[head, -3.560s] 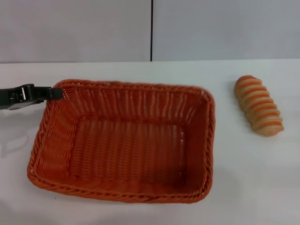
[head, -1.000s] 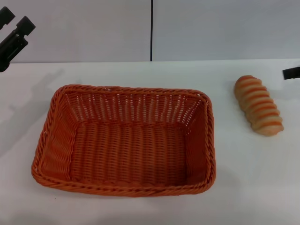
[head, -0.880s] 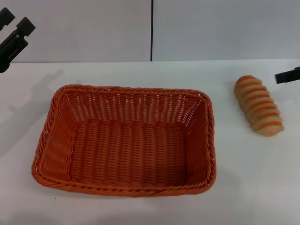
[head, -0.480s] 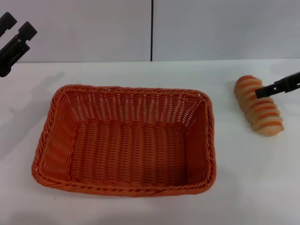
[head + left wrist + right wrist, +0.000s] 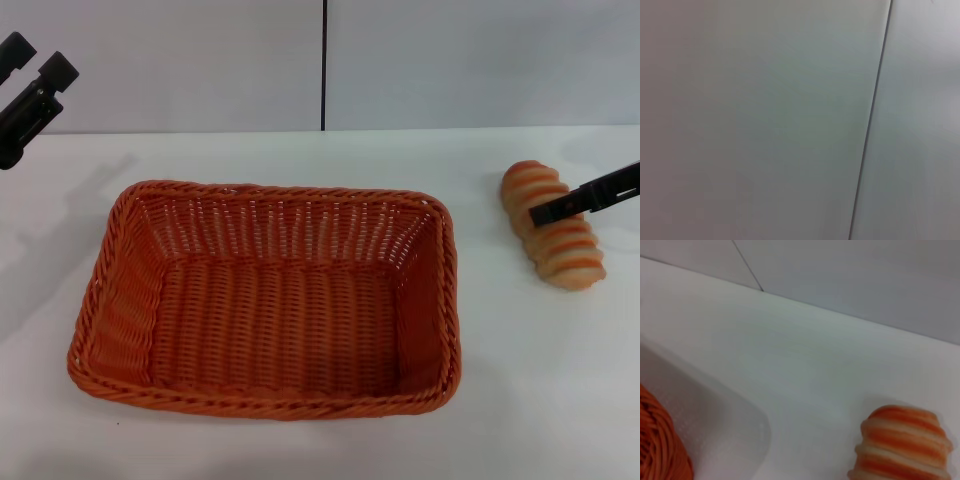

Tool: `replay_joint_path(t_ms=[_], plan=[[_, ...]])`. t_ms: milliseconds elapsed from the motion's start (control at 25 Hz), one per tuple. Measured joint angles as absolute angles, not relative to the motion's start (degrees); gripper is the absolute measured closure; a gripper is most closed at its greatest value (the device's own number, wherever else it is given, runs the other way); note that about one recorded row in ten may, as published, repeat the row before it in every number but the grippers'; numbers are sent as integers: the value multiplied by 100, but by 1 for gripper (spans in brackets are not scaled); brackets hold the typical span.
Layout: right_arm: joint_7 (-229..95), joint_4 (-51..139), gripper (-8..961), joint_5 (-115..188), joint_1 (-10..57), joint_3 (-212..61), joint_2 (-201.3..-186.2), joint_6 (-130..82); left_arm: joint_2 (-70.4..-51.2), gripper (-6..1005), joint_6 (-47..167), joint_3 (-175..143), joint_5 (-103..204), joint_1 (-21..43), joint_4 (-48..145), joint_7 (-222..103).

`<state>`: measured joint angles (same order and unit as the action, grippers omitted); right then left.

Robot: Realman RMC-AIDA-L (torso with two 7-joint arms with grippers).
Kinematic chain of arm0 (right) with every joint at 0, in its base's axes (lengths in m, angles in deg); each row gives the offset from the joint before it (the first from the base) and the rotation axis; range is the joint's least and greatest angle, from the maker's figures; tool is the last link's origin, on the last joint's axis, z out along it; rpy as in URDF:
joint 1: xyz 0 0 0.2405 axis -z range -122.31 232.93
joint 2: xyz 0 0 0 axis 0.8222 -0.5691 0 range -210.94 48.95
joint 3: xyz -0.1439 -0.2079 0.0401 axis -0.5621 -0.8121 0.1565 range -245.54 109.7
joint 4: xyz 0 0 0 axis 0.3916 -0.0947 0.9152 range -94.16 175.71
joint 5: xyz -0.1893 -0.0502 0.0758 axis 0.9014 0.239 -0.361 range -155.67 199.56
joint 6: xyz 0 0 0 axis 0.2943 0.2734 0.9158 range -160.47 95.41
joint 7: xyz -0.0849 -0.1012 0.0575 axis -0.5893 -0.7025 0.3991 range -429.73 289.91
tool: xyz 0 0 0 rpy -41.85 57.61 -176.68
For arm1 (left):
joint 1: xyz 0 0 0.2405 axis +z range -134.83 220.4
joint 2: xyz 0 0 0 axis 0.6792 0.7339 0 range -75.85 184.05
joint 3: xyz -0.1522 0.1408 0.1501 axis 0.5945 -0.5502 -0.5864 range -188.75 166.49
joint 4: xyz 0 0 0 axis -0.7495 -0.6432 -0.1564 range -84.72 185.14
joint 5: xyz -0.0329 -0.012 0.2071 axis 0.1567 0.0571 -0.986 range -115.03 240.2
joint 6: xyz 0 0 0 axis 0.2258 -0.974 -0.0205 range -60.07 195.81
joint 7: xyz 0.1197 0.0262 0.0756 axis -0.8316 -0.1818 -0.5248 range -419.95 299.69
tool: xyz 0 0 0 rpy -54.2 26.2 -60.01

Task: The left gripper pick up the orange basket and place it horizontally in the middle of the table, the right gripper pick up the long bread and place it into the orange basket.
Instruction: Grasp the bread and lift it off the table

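white table [image 5: 300,455]; right end effector [image 5: 534,215] over long bread [image 5: 553,226], grip unclear; left end effector [image 5: 33,58] raised, spread

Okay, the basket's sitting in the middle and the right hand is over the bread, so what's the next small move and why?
Probably lower the right hand onto the long bread and close on it. The head view shows its tip across the loaf's top, the loaf lying on the table, outside the orange basket. Whether it touches yet is unclear. The left hand is raised at the far left.
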<state>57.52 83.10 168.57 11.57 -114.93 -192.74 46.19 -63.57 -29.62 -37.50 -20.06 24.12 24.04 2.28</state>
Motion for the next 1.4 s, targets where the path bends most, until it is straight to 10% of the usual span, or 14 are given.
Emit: replay_joint_path(t_ms=[1200,1400], plan=[[5761,8425,157,17134,1274,-11470,-19361,4517,-6337,286,-2996,-3750,-1975,2400,2411,295],[5745,8568,299,17141,1308,-11456,-19400,4546,-6339,286,-2963,-3750,-1982,2378,2411,294]])
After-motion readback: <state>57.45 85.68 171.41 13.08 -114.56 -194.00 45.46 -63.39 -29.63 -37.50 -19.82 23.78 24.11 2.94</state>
